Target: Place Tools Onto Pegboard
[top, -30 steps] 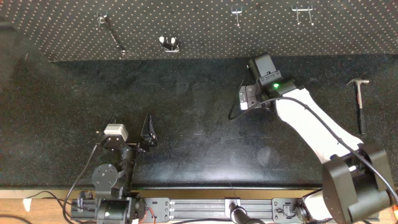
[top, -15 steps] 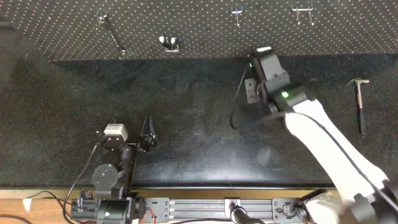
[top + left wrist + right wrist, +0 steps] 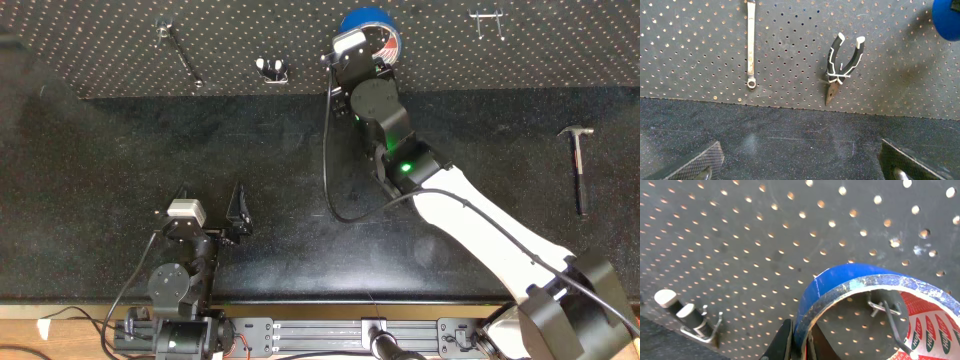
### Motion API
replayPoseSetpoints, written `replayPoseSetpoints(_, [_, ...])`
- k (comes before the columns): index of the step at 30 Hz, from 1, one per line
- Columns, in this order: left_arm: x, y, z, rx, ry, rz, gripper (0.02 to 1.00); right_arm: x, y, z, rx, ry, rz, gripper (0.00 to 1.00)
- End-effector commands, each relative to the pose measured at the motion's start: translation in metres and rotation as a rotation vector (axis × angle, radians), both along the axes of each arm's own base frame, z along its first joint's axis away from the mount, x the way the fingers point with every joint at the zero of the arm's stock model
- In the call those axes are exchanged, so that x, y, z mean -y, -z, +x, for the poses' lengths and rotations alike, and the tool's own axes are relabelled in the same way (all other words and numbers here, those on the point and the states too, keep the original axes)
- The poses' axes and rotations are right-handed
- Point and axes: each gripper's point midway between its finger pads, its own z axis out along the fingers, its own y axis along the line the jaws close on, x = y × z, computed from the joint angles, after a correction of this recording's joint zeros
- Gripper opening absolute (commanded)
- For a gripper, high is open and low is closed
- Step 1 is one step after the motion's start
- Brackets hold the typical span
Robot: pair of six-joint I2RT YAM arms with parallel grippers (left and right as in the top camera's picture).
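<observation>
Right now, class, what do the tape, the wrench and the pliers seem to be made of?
Tape: blue, matte, paper-like with a scuffed edge, probably painter's tape. Wrench: bare metal, judging by its dull silver sheen. Pliers: dark metal nose; grips look rubber or plastic, black with white tips.

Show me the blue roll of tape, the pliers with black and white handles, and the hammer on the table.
Blue roll of tape [image 3: 840, 280], right wrist view, on its blue outer band.
Black-and-white-handled pliers [image 3: 831, 90], left wrist view, on the nose.
Metal-headed hammer with a dark handle [image 3: 579, 175], top view, mid-handle.
</observation>
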Motion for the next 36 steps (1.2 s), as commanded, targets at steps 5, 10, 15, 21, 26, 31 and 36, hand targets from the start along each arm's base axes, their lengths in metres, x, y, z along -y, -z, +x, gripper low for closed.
replayPoseSetpoints(5, [0.002, 0.001, 0.0, 0.0, 0.013, 0.014, 0.998, 0.013, 0.012, 0.023, 0.036, 0.092, -0.012, 0.077])
replayPoseSetpoints(10, [0.002, 0.001, 0.0, 0.0, 0.013, 0.014, 1.0, 0.014, 0.03, 0.031, 0.013, 0.101, -0.028, 0.077])
replayPoseSetpoints(15, [0.002, 0.001, 0.0, 0.0, 0.013, 0.015, 0.998, 0.019, 0.028, 0.034, 0.023, 0.112, -0.02, 0.119])
replayPoseSetpoints(21, [0.002, 0.001, 0.0, 0.001, 0.013, 0.014, 0.998, 0.017, 0.028, 0.034, 0.019, 0.106, -0.004, 0.283])
replayPoseSetpoints(26, [0.002, 0.001, 0.0, 0.001, 0.013, 0.015, 0.998, 0.016, 0.027, 0.025, -0.025, 0.098, 0.012, 0.283])
replayPoseSetpoints(31, [0.002, 0.001, 0.0, 0.001, 0.013, 0.014, 0.998, 0.014, 0.018, 0.007, -0.058, 0.076, -0.012, 0.29])
replayPoseSetpoints(36, [0.002, 0.001, 0.0, 0.001, 0.013, 0.014, 0.998, 0.077, 0.084, -0.069, -0.525, 0.18, -0.142, 0.919])
